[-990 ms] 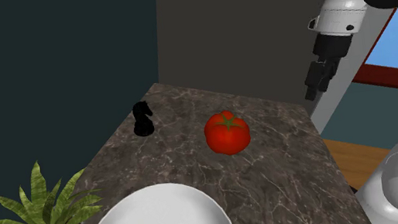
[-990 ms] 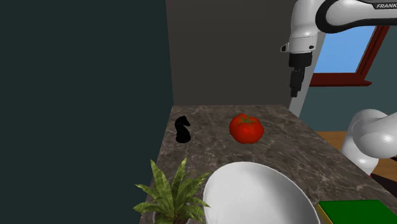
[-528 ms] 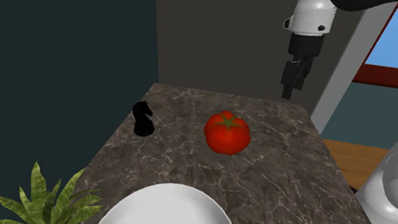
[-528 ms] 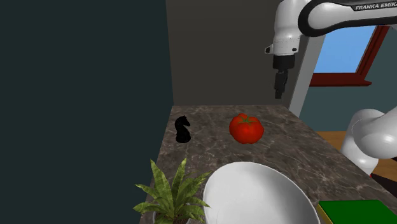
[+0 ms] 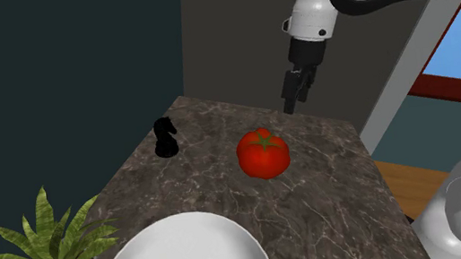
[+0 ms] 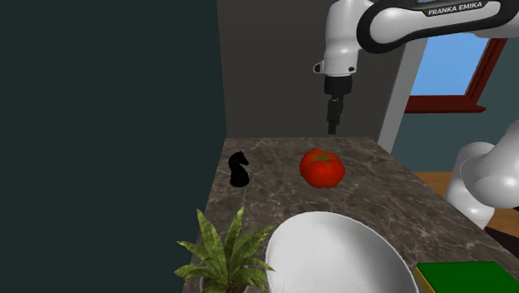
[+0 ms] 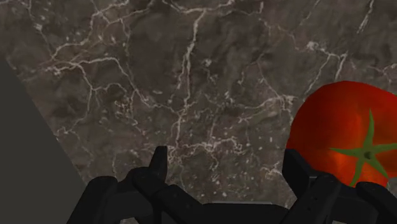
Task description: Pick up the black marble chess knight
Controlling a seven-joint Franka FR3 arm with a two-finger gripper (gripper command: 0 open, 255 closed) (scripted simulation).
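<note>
One second has swung our arm [image 5: 317, 1] leftward in the shoulder view; our gripper [image 5: 291, 106] hangs over the marble countertop [image 5: 319, 203] beyond the tomato [image 5: 263, 153]. Its fingers [image 7: 159, 167] stand wide apart, empty; the black chess knight [image 5: 165, 137] stands well apart at that view's left.

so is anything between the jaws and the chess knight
Nothing visible. The open jaws hang above the table's far side; the tomato sits nearer the shoulder camera, off the line to the knight.
</note>
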